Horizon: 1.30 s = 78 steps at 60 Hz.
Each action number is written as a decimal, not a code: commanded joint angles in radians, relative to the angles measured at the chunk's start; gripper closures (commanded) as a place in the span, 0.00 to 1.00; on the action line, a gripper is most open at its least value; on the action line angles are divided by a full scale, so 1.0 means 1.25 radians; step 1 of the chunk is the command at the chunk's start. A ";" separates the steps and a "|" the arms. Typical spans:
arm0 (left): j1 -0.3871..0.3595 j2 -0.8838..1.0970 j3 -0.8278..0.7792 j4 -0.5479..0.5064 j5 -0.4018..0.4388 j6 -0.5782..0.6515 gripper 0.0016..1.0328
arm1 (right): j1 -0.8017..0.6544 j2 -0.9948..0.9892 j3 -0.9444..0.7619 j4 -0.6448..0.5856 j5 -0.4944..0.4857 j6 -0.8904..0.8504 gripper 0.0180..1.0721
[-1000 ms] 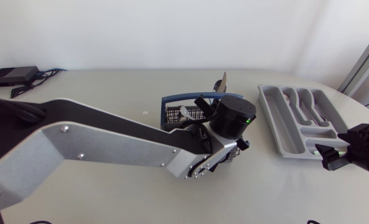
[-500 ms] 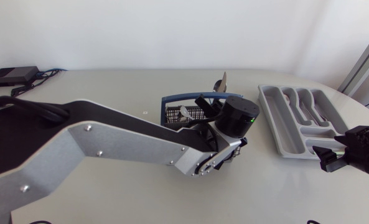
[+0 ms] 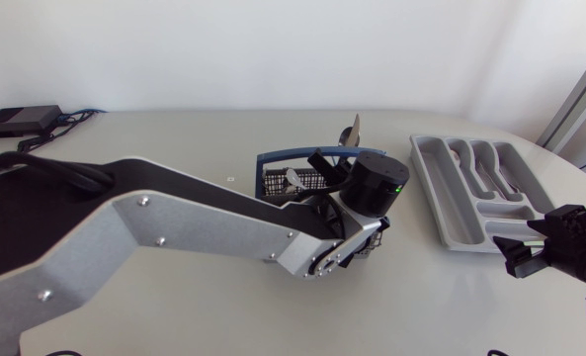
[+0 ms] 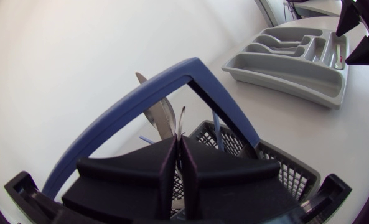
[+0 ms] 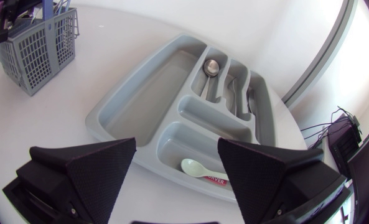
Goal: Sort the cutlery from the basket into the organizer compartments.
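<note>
— Gripping a thin cutlery piece [image 4: 182, 127] in the basket [image 4: 277, 165], left jaws are pinching it from both sides. Right side?
— Right jaws are gaping wide, hovering over the organizer [image 5: 134, 106], near its white spoon [image 5: 200, 168].

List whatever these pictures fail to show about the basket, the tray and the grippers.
- Left wrist view: the left gripper is shut on a thin metal piece, seen edge-on, its lower end inside the grip; kind unclear.
- Head view: the left arm's black wrist covers that gripper and most of the grey mesh basket with blue handle; contents partly hidden.
- Right wrist view: cutlery in the far narrow slots of the grey plastic organizer is hard to identify, except for a metal spoon.
</note>
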 commanded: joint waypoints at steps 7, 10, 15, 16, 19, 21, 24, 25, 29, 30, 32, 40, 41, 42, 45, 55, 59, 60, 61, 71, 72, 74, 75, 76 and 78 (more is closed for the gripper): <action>-0.001 -0.003 -0.025 0.015 0.001 0.017 0.97 | -0.008 0.016 -0.017 0.011 -0.006 -0.010 0.10; -0.001 -0.009 -0.036 0.022 0.001 0.019 0.97 | -0.008 0.015 -0.019 0.011 -0.006 -0.010 0.10; -0.003 -0.025 -0.063 0.043 0.002 0.021 0.97 | -0.008 0.008 -0.024 0.011 -0.006 -0.010 0.10; -0.003 -0.027 -0.067 0.045 0.002 0.021 0.97 | -0.007 0.008 -0.024 0.011 -0.006 -0.010 0.10; -0.004 -0.035 -0.080 0.057 0.002 0.023 0.97 | -0.008 0.006 -0.026 0.011 -0.006 -0.012 0.10; -0.005 -0.042 -0.096 0.073 0.003 0.030 0.97 | -0.007 0.005 -0.026 0.011 -0.006 -0.012 0.10; -0.007 -0.048 -0.112 0.095 0.003 0.039 0.97 | -0.007 0.001 -0.028 0.011 -0.005 -0.010 0.10; -0.009 -0.050 -0.118 0.105 0.003 0.042 0.97 | -0.007 0.000 -0.030 0.011 -0.005 -0.009 0.10; -0.011 -0.063 -0.138 0.115 0.007 0.043 0.97 | -0.007 -0.009 -0.035 0.011 -0.005 -0.008 0.10; -0.012 -0.065 -0.144 0.119 0.010 0.043 0.97 | -0.007 -0.010 -0.035 0.011 -0.005 -0.007 0.10; -0.016 -0.071 -0.155 0.128 0.012 0.046 0.97 | -0.005 -0.012 -0.037 0.011 -0.005 -0.005 0.10; -0.032 -0.087 -0.202 0.191 0.014 0.077 0.97 | -0.002 -0.021 -0.040 0.011 -0.001 0.001 0.10; -0.036 -0.091 -0.211 0.202 0.014 0.082 0.97 | 0.001 -0.023 -0.042 0.010 0.000 0.002 0.10; -0.037 -0.096 -0.219 0.205 0.016 0.082 0.97 | 0.002 -0.027 -0.043 0.008 0.001 0.003 0.10; -0.042 -0.103 -0.234 0.218 0.016 0.084 0.97 | 0.004 -0.032 -0.048 0.010 0.003 0.004 0.10; -0.048 -0.133 -0.277 0.259 0.019 0.093 0.97 | 0.014 -0.053 -0.062 0.007 0.009 0.009 0.10; -0.048 -0.151 -0.286 0.259 0.027 0.093 0.97 | 0.015 -0.064 -0.065 0.002 0.011 0.013 0.10; -0.049 -0.156 -0.289 0.259 0.029 0.093 0.97 | 0.017 -0.069 -0.065 0.000 0.012 0.013 0.10; -0.049 -0.161 -0.290 0.259 0.030 0.093 0.97 | 0.018 -0.073 -0.067 0.000 0.012 0.014 0.10; -0.039 -0.203 -0.283 0.252 0.055 0.096 0.97 | 0.035 -0.104 -0.069 -0.022 0.021 0.024 0.10; -0.037 -0.208 -0.281 0.251 0.061 0.095 0.97 | 0.038 -0.106 -0.070 -0.022 0.024 0.024 0.10; -0.033 -0.220 -0.279 0.247 0.073 0.095 0.97 | 0.044 -0.113 -0.074 -0.023 0.030 0.026 0.10; -0.032 -0.231 -0.277 0.242 0.081 0.093 0.97 | 0.047 -0.115 -0.075 -0.025 0.032 0.026 0.10; -0.032 -0.235 -0.277 0.240 0.082 0.093 0.97 | 0.049 -0.117 -0.075 -0.025 0.033 0.026 0.10; -0.030 -0.247 -0.275 0.235 0.088 0.093 0.97 | 0.052 -0.122 -0.075 -0.030 0.036 0.028 0.10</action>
